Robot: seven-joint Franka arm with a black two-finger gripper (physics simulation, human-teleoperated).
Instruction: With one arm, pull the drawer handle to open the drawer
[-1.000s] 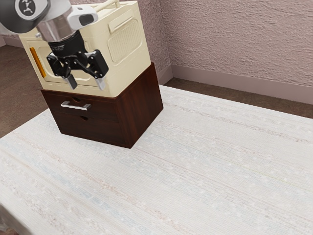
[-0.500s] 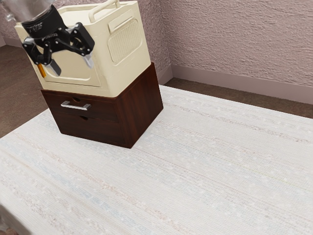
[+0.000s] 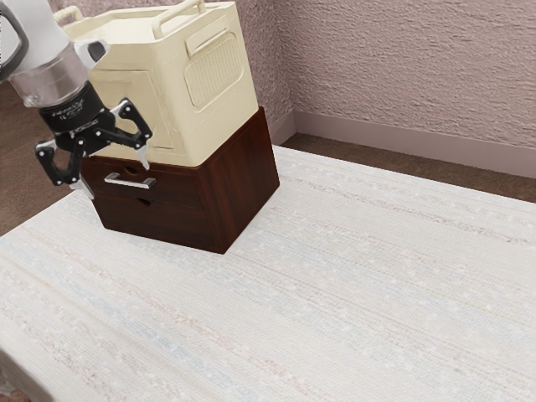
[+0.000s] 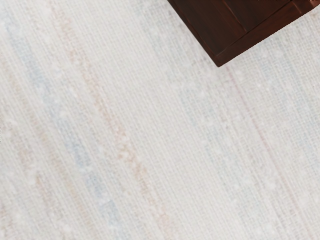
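- Hovering by the front of the dark cabinet (image 3: 241, 188), the gripper (image 3: 115, 175) has its fingers spread pretty wide
- silver handle (image 3: 130, 182) looks right near the fingertips (can't tell if they touch, tbh)
- top drawer (image 3: 180, 186) is shut, handle on its front

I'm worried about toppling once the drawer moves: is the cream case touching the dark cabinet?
Touching: in the exterior view, the cream case rests on the dark cabinet, its lower edge meeting the cabinet's top.

A cream case (image 3: 180, 126) sits above the shut drawer (image 3: 177, 186) and its handle (image 3: 130, 182)
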